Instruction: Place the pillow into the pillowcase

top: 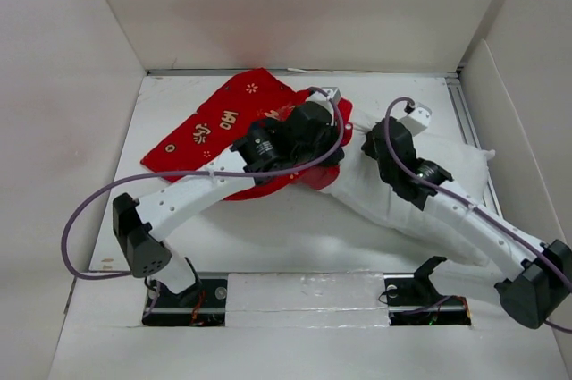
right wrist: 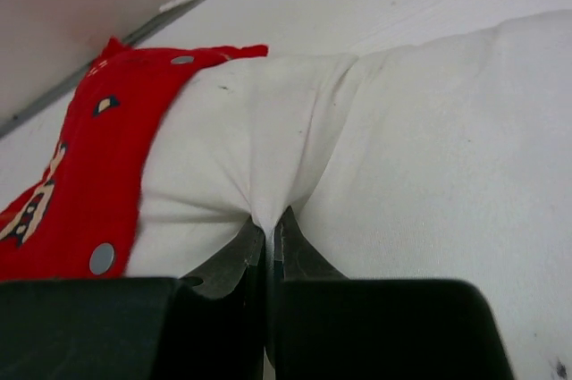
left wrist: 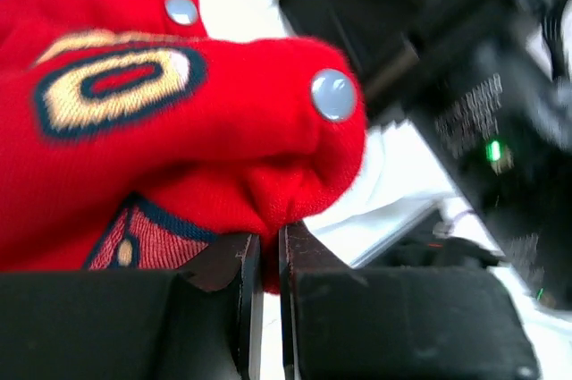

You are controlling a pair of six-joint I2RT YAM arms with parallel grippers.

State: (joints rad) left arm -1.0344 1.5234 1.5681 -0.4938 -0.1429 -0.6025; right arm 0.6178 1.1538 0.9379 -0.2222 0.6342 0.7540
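From above, the black left gripper (top: 286, 140) hides where the plump white fabric pillow (top: 451, 165) meets the bright red printed pillowcase (top: 214, 125). In the left wrist view, the right arm (left wrist: 483, 85) is a blur.

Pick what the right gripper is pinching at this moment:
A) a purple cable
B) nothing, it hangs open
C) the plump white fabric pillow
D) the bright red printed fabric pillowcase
C: in the right wrist view the right gripper is shut on a pulled-up fold of the plump white fabric pillow. The bright red printed pillowcase lies to the side, and the left gripper pinches it instead.
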